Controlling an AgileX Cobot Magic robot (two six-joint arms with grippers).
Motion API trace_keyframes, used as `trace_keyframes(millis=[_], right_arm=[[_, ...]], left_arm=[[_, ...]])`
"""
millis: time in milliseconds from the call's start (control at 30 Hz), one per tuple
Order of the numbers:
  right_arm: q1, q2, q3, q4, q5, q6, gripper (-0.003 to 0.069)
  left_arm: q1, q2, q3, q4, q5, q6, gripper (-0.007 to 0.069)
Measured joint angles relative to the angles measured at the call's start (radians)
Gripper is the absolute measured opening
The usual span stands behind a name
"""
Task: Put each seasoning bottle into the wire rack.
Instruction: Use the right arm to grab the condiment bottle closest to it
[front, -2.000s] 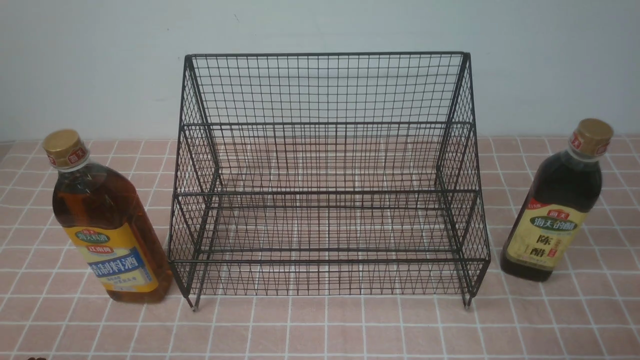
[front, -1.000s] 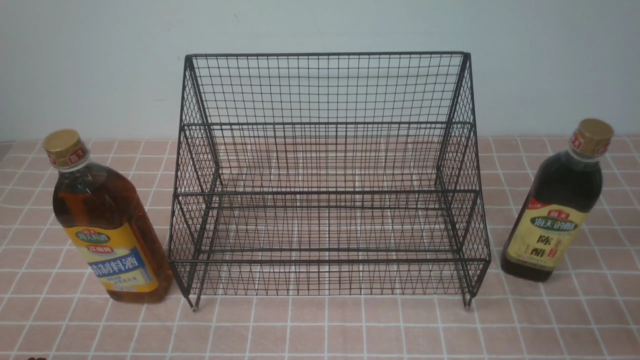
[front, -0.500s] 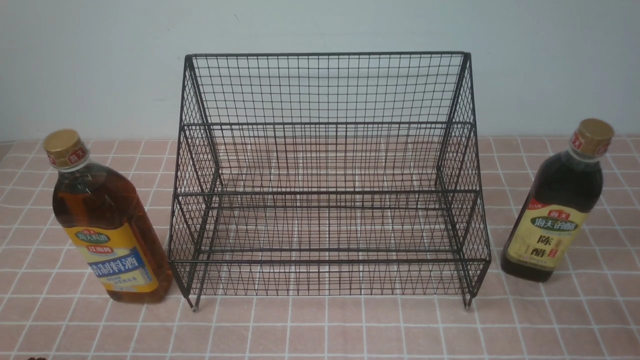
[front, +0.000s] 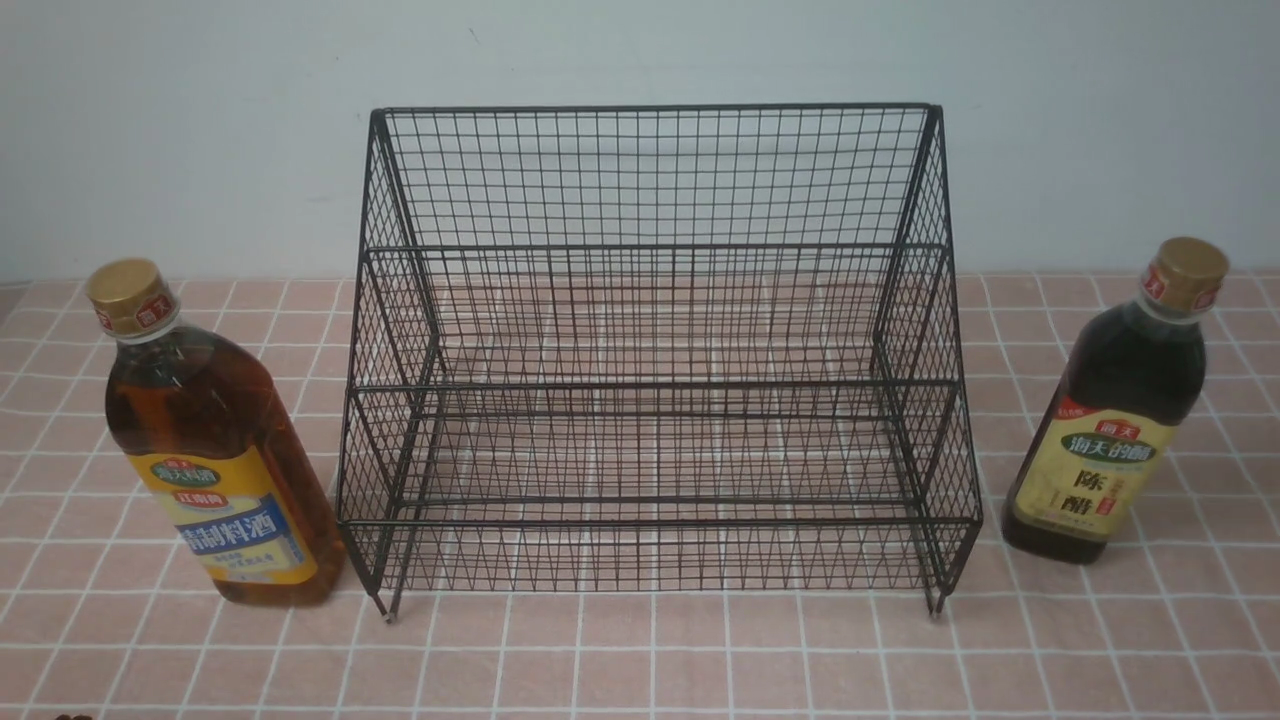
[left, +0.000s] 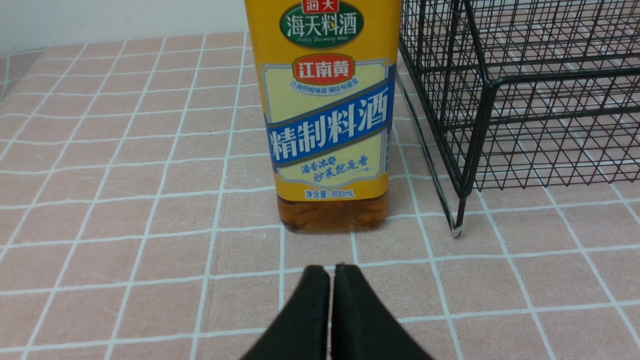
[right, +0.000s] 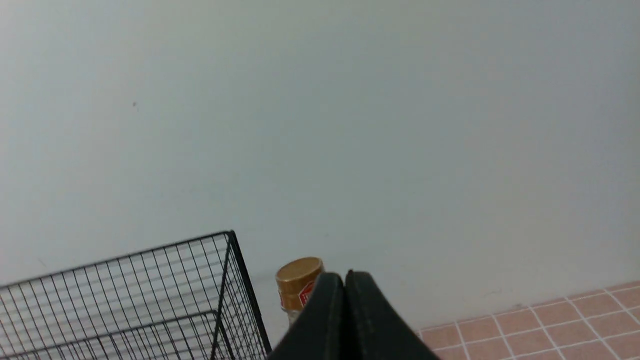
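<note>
The black wire rack (front: 655, 350) stands empty in the middle of the table. The amber bottle (front: 210, 450) with the yellow-and-blue label stands upright just left of it. The near-black bottle (front: 1115, 420) with the pale-yellow label stands upright to its right. Neither gripper shows in the front view. In the left wrist view my left gripper (left: 331, 270) is shut and empty, low over the table, a short way in front of the amber bottle (left: 327, 115). In the right wrist view my right gripper (right: 345, 276) is shut and empty, with the dark bottle's gold cap (right: 297, 282) just behind it.
The table carries a pink tiled cloth (front: 640, 660). A plain pale wall (front: 200, 130) stands close behind the rack. The rack's corner and foot (left: 457, 220) are near the amber bottle in the left wrist view.
</note>
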Motion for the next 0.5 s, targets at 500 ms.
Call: trace_keyframes(millis=[500], right_arm=[[0.17,0.571,-0.148,-0.452,-0.421,0.153,0.0274]], left_arm=[[0.0,0.0,0.0,0.0,0.0,0.0,-0.0007]])
